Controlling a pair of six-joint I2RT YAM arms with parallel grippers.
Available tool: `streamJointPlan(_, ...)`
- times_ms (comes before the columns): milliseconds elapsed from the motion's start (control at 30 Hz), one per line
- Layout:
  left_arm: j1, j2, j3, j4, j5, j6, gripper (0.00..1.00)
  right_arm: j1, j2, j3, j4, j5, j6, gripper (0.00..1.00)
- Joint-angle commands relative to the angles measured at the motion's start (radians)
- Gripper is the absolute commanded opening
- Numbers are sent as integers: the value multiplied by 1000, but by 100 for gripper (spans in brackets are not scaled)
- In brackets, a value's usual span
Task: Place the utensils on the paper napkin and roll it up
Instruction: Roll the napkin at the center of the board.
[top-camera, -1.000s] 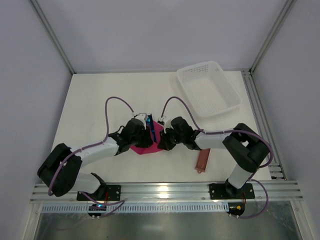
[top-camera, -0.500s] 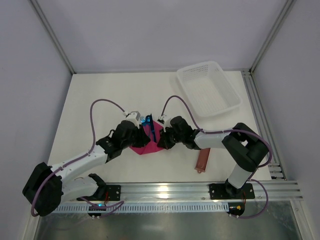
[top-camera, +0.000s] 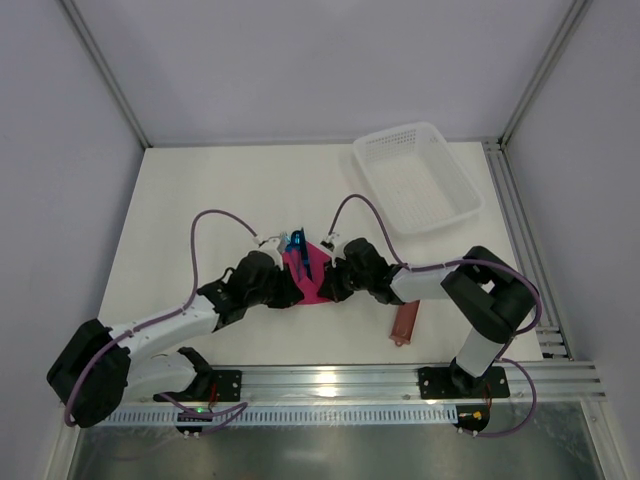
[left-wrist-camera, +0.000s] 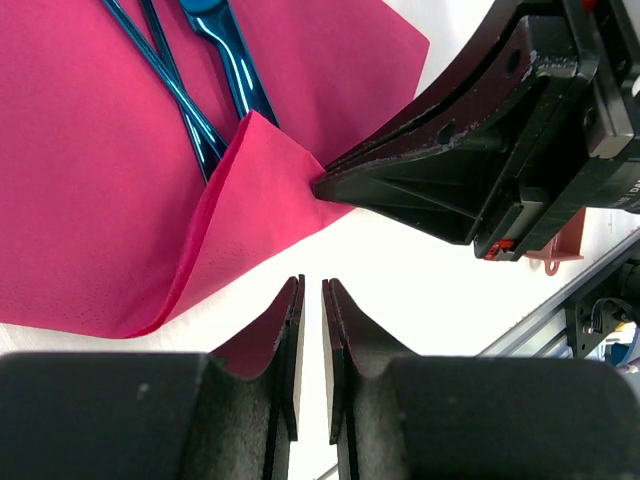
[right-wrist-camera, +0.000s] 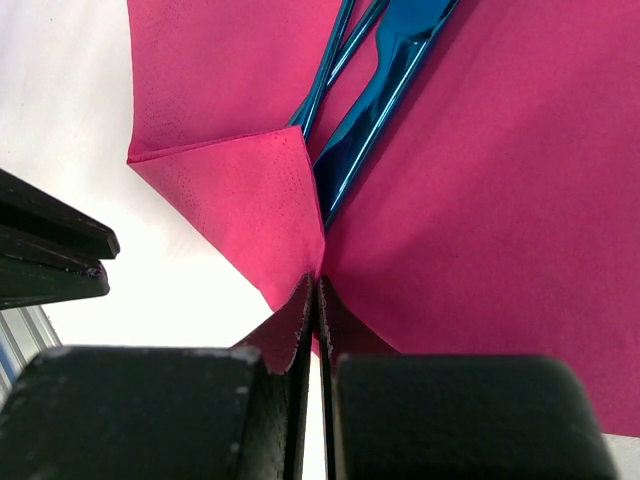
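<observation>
The magenta-pink paper napkin (top-camera: 303, 283) lies on the table between my two grippers. The blue utensils (top-camera: 298, 250) lie on it, their tips sticking out past its far edge. In the right wrist view my right gripper (right-wrist-camera: 318, 285) is shut on the near edge of the napkin (right-wrist-camera: 500, 250), beside a corner folded over the handles of the utensils (right-wrist-camera: 375, 110). My left gripper (left-wrist-camera: 311, 285) is empty, its jaws a narrow gap apart over bare table just off the napkin (left-wrist-camera: 100, 200). The utensils (left-wrist-camera: 225, 70) run under the fold.
A white mesh basket (top-camera: 400, 131) stands at the back right. A reddish-brown oblong sleeve (top-camera: 406, 320) lies near the front edge, just in front of my right arm. The right gripper's finger (left-wrist-camera: 420, 180) sits close in front of my left gripper.
My left arm has drawn back toward the near left, off the napkin. The right gripper stays at the napkin's near edge. The napkin looks more gathered around the utensils.
</observation>
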Motion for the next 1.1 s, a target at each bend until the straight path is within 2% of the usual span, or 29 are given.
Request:
streamJointPlan(0,-13,1,-13,45,0,-10,16,-1,-13,-18,79,31,25,4)
streamJointPlan(400,-22,54,-25,85,-72,-24,16,1,-10,-10,85,23,36,4)
streamJointPlan(500,-24,62,-19,83,-132,-32,16,-1,-9,-7,82,22,38,4)
streamJointPlan(1067,-24,127,-39,112,-175,-27,15,-1,-46,-9,39,56,51,8)
